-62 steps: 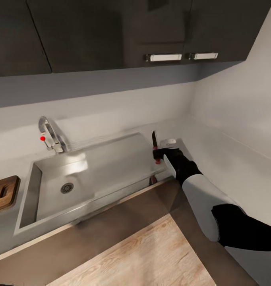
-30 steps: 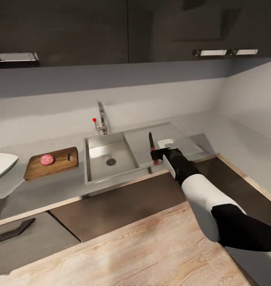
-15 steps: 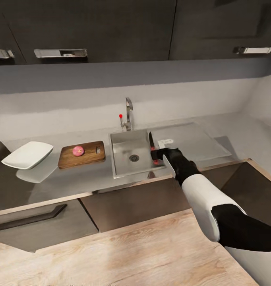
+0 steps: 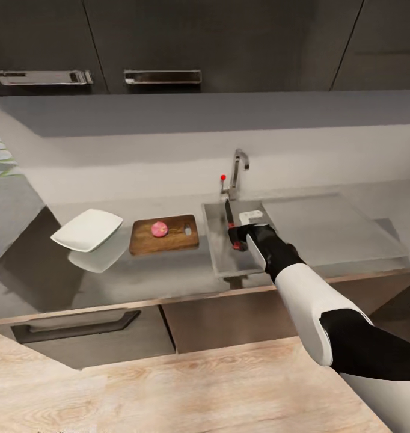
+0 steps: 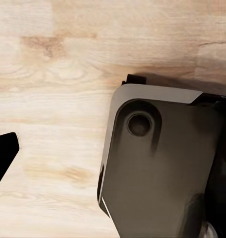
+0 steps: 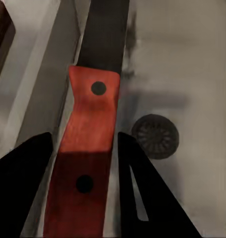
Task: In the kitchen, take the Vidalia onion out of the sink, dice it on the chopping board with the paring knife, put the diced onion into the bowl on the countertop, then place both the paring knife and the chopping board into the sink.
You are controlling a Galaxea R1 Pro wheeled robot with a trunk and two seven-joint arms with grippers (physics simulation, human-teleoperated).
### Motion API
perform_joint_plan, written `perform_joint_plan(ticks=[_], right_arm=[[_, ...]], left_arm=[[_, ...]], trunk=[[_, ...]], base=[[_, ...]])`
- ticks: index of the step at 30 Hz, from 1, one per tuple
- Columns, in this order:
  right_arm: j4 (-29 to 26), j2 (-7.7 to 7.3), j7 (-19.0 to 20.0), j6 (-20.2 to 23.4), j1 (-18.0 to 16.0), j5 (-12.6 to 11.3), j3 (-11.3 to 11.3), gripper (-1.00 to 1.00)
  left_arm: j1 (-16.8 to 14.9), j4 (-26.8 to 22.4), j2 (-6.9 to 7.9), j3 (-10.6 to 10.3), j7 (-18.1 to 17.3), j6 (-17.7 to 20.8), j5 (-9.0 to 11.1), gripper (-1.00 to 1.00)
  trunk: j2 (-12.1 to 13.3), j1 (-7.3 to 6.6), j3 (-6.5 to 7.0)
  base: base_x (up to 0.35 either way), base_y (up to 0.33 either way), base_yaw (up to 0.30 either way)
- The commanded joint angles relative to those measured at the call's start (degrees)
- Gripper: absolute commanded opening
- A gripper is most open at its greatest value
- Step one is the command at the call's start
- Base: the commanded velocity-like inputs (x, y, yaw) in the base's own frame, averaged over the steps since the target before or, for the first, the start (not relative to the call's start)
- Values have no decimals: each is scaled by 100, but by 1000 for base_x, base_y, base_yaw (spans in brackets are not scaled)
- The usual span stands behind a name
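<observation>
My right gripper [image 4: 237,236] is shut on the red handle of the paring knife [image 4: 228,213], blade pointing up and away, above the sink [image 4: 220,260] basin. In the right wrist view the knife [image 6: 93,104] sits between both dark fingers [image 6: 23,183], with the round drain [image 6: 155,136] below. A pink round onion [image 4: 160,228] lies whole on the brown chopping board [image 4: 178,239], left of the sink. The white bowl [image 4: 88,230] stands on the grey countertop [image 4: 139,273] left of the board. Of my left gripper, one dark fingertip [image 5: 2,157] shows over the wooden floor.
The chrome faucet [image 4: 236,171] with its red dot rises behind the basin, and the flat drainboard [image 4: 331,228] stretches to its right. Dark wall cabinets [image 4: 169,42] hang above. Below the counter edge are dark cabinet fronts [image 4: 79,334] and wood floor [image 4: 169,391].
The view has swung left along the counter, bringing the board, onion and bowl fully into the picture. The held knife has gone from over the drainboard to over the basin.
</observation>
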Motion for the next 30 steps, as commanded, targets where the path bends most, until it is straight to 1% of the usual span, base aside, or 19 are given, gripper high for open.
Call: perform_joint_plan(ticks=[1,10,17,19,26,30], right_arm=[[-10,-1,22,36,-2,52,6,-100],[-10,-1,22,36,1,52,6,-100],[-12,-11,20,34,0,58,6,-100],[-17,-40,25,11,-1,66,6,-100],[-19,-60,39,-14,-2,69,11,-100],[-32,-23,54,-41,-4,62,27,-100]], left_arm=[[-10,22,-3,-48,3,-32,32,100],[-10,18,-3,-48,3,-32,32,100],[-10,18,-9,-48,3,-32,32,100],[-10,12,-18,-48,3,-32,31,100],[-10,9,-18,-48,3,-32,31,100],[-10,9,-20,-51,3,-23,27,100]], trunk=[[-10,4,-14],[-10,4,-53],[-10,4,-82],[-10,4,-90],[-10,4,-95],[-10,4,-95]], base=[[136,230,223],[28,207,223],[0,40,223],[0,3,201],[0,0,35],[0,0,2]])
